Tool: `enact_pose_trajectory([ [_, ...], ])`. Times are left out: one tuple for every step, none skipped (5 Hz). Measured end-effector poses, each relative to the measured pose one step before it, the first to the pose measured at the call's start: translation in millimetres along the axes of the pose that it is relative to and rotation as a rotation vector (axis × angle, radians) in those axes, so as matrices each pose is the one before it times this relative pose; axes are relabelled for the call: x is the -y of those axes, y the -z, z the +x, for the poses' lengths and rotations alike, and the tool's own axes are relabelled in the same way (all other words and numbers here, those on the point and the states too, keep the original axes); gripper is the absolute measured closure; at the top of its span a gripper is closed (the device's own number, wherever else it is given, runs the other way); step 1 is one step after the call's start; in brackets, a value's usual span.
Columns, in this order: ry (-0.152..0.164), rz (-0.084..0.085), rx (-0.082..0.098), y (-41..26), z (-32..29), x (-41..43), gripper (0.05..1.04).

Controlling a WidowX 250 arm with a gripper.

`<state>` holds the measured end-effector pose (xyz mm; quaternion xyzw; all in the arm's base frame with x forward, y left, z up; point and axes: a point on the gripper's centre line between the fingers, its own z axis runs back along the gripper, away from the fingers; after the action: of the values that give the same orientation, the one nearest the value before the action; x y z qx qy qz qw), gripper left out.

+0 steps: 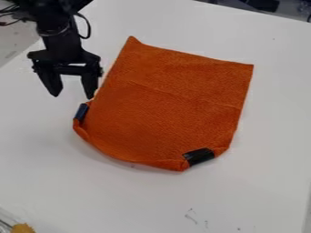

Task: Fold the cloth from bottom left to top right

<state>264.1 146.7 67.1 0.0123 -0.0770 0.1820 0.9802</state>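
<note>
the white tabletop (261, 191) spreads across most of the frame, with a few dark marks (191, 219) low down on it, right of centre; dark clutter (261, 5) sits beyond its far edge at the upper right, and a small yellow-brown thing (23, 228) pokes in at the lower left corner.

i have the orange cloth (167, 100) in the middle of the frame, a little above centre, lying mostly flat; its top corners are pointed, its lower edge is rounded and curls up, with a dark blue patch (81, 112) at the left bend and a black patch (199, 156) at the lower right one; my gripper (72, 96) hangs at the upper left, its fingers spread wide with nothing between them, the nearer one just beside the cloth's left edge.

i judge the fold is only at its start; the cloth looks light, soft and a bit rough, so i expect it to grip well but sag and ruck; i'd take it at the raised rim by the blue patch, pinch shallow, lift low and carry towards the top right corner; a quick pull could drag the whole sheet along, and too high a pinch would miss the fabric.
</note>
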Motion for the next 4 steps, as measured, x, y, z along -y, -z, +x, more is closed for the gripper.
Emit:
enact_pose_trajectory([
  [-0.0065,-0.0343,-0.0129,23.60,-0.43,-10.54,0.082],
  [-0.0075,-0.0015,-0.0225,11.33,0.07,-10.92,0.082],
  [-0.0040,-0.0296,-0.0101,13.87,3.92,-5.63,0.082],
  [0.0091,-0.0223,-0.0140,8.24,5.32,-0.20,0.082],
])
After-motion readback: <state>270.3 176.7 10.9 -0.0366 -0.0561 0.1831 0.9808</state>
